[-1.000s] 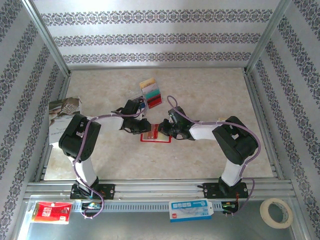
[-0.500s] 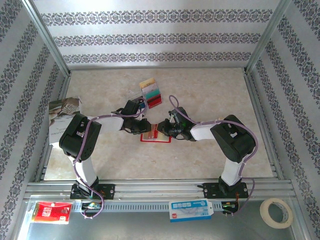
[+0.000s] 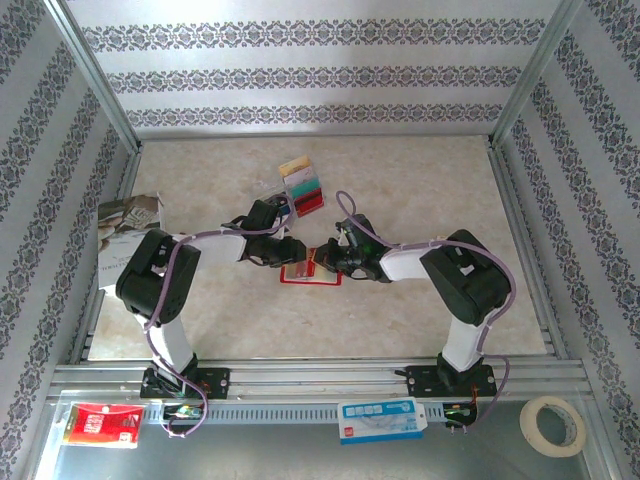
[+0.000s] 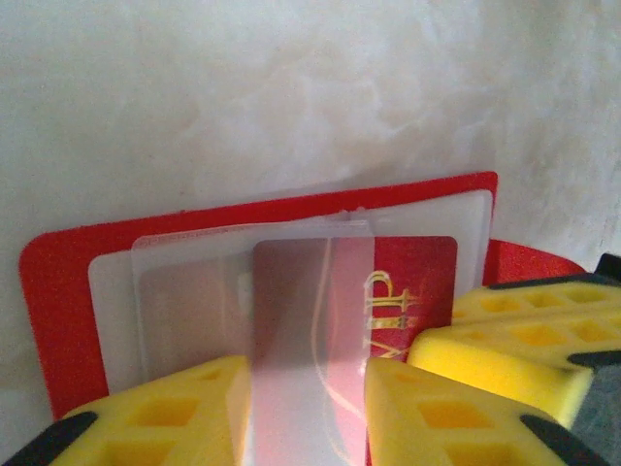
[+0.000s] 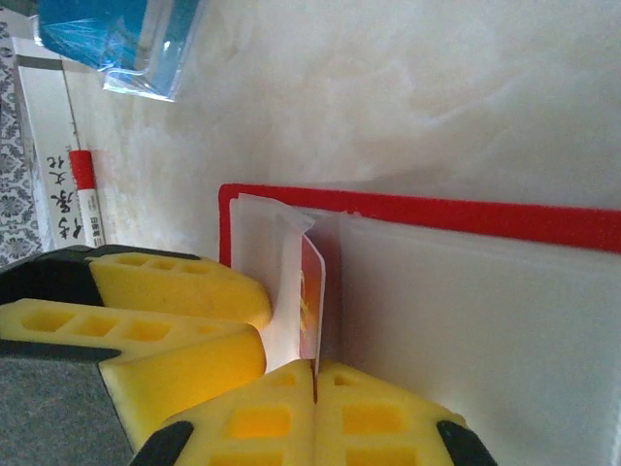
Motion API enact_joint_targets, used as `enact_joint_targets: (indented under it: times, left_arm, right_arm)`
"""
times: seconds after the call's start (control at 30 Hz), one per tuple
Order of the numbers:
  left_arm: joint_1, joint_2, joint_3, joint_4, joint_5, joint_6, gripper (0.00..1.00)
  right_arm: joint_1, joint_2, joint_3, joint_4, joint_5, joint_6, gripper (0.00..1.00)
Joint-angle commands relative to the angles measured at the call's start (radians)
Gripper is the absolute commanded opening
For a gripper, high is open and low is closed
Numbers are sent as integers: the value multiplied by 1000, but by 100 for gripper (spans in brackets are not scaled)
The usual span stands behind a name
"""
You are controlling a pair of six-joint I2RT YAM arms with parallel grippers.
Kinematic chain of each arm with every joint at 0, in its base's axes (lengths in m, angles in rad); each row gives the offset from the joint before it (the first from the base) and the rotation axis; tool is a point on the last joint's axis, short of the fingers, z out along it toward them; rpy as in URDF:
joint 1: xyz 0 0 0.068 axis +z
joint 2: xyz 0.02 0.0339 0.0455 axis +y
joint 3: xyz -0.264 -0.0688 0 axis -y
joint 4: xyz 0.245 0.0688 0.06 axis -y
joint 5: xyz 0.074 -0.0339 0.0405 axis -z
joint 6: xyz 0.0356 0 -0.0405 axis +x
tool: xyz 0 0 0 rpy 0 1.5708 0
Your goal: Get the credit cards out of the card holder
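— Shifted at all since a second ago?
— Barely. Left fingers (image 4: 155, 417) stand parted astride the pale clear pocket (image 4: 194, 282); right fingers (image 5: 252, 417) are pressed together on the red VIP card (image 4: 412, 277).
— And the card holder (image 4: 58, 291)?
— Open flat mid-tabletop (image 3: 420, 200), under both. Other credit cards (image 3: 303, 188) lie fanned just beyond, on the far side.

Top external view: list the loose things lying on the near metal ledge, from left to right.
Red-and-white flat packet → blue-and-white flat packet → pale roll of tape.
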Motion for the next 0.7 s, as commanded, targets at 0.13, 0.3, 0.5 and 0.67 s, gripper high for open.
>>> enact_joint_targets:
  times: [0.13,0.3,0.5,0.67]
  left_arm:
    - [-4,-153,-11,11,-67,28,50]
    - [3,-235,-52,103,-62,-28,56]
    - [19,-332,-108,243,-7,-133,65]
    - [26,-396,-160,425,2,-401,70]
  right_arm:
    - [-13,-191,-23,-119,104,-105,0]
    - [-30,-300,-54,-124,142,-138,0]
    - [-50,-420,-90,-83,147,-170,0]
    - [-70,-490,-123,58,141,-134,0]
